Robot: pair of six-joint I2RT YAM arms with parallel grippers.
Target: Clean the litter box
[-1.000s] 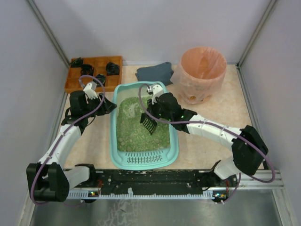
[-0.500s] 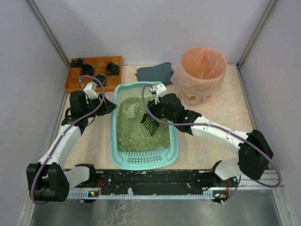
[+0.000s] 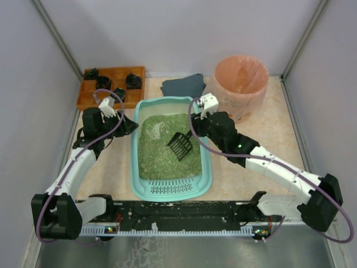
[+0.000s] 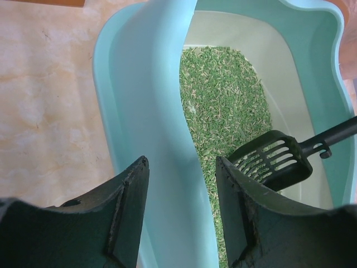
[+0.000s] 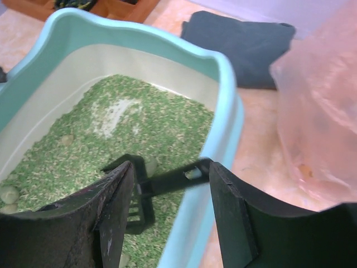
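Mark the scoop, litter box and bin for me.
scoop [image 3: 179,146], top view, on its slotted head.
litter box [image 3: 134,157], top view, on its left rim.
bin [image 3: 245,102], top view, on the bagged front wall.

Right gripper [image 5: 170,167] low in frame, fingers [image 5: 111,218] spread wide, nothing clamped; black scoop [image 5: 146,190] seen in the gap, head on green litter [image 5: 167,123], handle propped on the teal litter box [image 5: 223,61] rim, touching neither finger; pale patch [image 5: 114,114] in the litter; small lumps [image 5: 8,194] at left edge; dark cloth [image 5: 240,39] beyond the box on the beige table [image 5: 262,134]; pink bag [image 5: 318,111] at right; wooden tray [image 5: 117,6] corner top left.
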